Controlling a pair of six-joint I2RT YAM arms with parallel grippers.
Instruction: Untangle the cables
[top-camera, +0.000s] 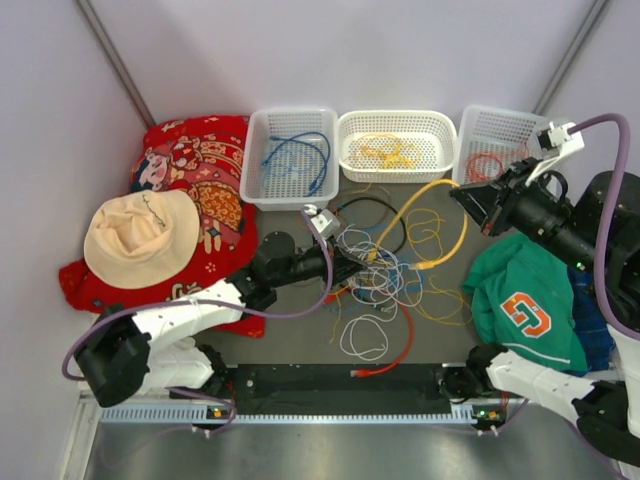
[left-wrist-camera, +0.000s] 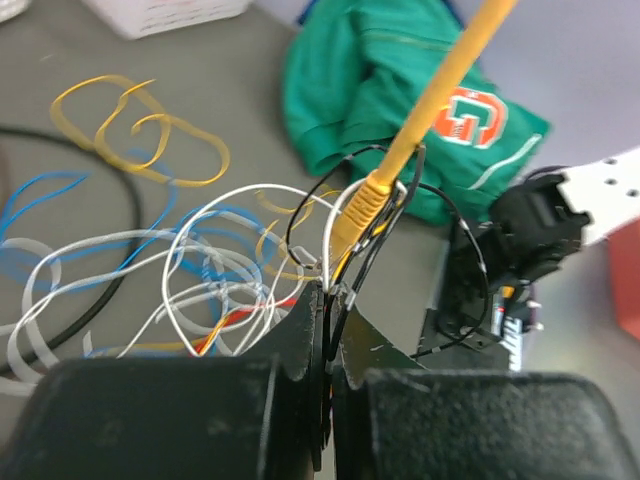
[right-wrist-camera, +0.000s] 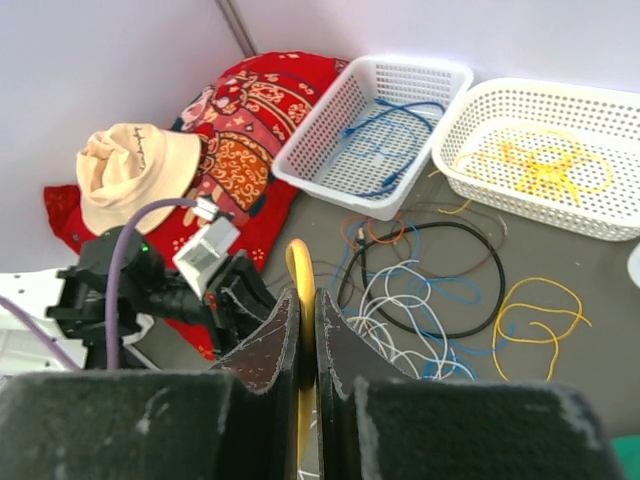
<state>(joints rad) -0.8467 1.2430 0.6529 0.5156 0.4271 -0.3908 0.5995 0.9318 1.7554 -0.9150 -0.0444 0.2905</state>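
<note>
Grey table (top-camera: 440, 345), pale walls (top-camera: 350, 50); left jaws tight on thin cables (left-wrist-camera: 230, 275), right jaws on yellow cable (right-wrist-camera: 298, 262).

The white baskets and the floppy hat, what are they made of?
The baskets look like smooth white plastic: stiff walls full of moulded little holes. The hat seems soft cream cloth, maybe cotton: matte, with a creased, drooping brim.
</note>
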